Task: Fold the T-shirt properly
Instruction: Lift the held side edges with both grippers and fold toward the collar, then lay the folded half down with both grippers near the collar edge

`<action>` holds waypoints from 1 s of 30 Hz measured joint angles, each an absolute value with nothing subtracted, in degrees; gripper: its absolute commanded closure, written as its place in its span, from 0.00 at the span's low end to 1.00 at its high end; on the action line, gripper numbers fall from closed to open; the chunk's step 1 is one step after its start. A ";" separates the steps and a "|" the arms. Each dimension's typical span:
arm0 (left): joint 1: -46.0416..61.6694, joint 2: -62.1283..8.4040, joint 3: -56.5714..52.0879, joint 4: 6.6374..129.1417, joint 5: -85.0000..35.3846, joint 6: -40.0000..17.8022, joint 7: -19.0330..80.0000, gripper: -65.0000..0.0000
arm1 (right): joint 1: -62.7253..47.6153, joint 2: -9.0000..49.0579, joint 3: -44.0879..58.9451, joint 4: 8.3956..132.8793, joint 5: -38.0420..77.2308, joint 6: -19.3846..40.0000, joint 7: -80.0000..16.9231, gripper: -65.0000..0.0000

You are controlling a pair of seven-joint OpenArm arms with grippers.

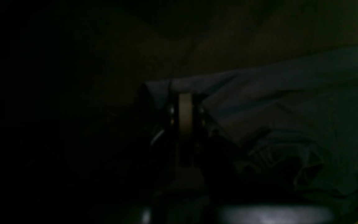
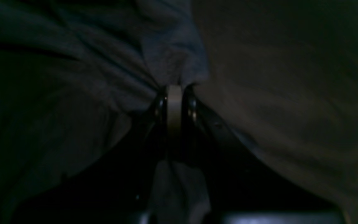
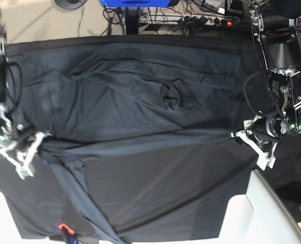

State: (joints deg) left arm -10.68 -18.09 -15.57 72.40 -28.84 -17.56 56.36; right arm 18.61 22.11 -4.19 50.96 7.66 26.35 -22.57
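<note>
Base view: T-shirt edge stretched between arms.

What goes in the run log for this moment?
left gripper: shut on T-shirt | right gripper: shut on T-shirt | shirt stretched between them

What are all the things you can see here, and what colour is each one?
T-shirt: one, dark charcoal grey, spread across the table, pulled taut between both arms.
Black table covering: one, black, under the shirt.
Power strip: one, pale with a red light, on the floor past the table's far edge.
Blue object: one, blue, at the top edge.
Right gripper: one, black and white, base view's left, fingers shut on the shirt.
Left gripper: one, black and white, base view's right, fingers shut on the shirt.
</note>
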 measured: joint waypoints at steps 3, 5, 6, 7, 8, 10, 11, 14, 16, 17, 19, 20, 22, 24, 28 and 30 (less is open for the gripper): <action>-9.91 -18.33 -15.77 72.53 -28.77 -17.54 56.47 1.00 | 16.71 21.96 -1.91 54.50 6.92 26.22 -24.71 1.00; -9.78 -18.74 -15.57 72.53 -28.93 -17.56 56.45 1.00 | 15.46 21.47 -0.45 56.16 3.22 26.52 -24.67 1.00; -9.50 -18.96 -15.53 72.62 -29.17 -17.56 56.34 1.00 | 14.52 21.15 0.91 57.08 2.04 26.52 -24.62 1.00; -9.15 -19.29 -15.55 72.71 -29.41 -17.61 56.34 1.00 | 13.41 20.95 2.22 58.11 0.80 26.61 -24.73 1.00; -8.75 -19.42 -15.68 72.73 -29.34 -17.58 56.36 1.00 | 12.43 20.82 3.14 59.07 -0.05 26.61 -25.65 1.00; -7.79 -19.51 -15.90 72.73 -29.21 -17.58 56.45 1.00 | 10.66 19.84 5.34 61.47 -2.22 26.63 -28.64 1.00; -7.53 -19.55 -15.88 72.73 -29.26 -17.58 56.53 1.00 | 10.07 19.31 6.17 62.59 -2.87 26.94 -29.67 1.00; -6.98 -20.21 -15.79 73.03 -29.41 -17.63 56.38 1.00 | 9.10 18.02 7.35 66.30 -3.95 27.00 -31.27 1.00; -6.13 -20.34 -15.84 74.74 -29.17 -17.56 56.38 1.00 | 8.75 17.76 7.40 67.70 -3.95 27.05 -33.06 1.00; -5.48 -20.29 -15.92 75.99 -29.19 -17.58 56.38 1.00 | 8.27 17.58 7.40 68.53 -3.99 27.05 -34.00 1.00; -4.58 -20.32 -15.92 77.67 -29.56 -17.63 56.40 1.00 | 7.20 17.21 7.46 70.04 -4.25 26.85 -35.97 1.00; -4.58 -20.29 -15.92 77.82 -29.43 -17.85 56.40 1.00 | 6.52 16.78 7.55 70.96 -4.54 26.79 -36.73 1.00; -4.25 -20.32 -15.92 78.08 -29.17 -17.80 56.34 1.00 | 5.28 16.08 7.51 73.06 -4.36 26.63 -39.27 1.00; -3.29 -20.36 -15.94 78.39 -29.12 -17.80 56.05 1.00 | 4.54 15.79 7.51 74.87 -3.90 26.65 -40.45 1.00; -2.55 -20.29 -15.92 78.39 -28.82 -17.82 56.16 1.00 | 3.07 14.68 7.66 77.19 -4.34 26.46 -42.35 1.00; -2.33 -20.34 -15.92 78.39 -28.80 -17.80 55.96 1.00 | 2.15 14.06 7.66 77.19 -4.32 26.50 -43.68 1.00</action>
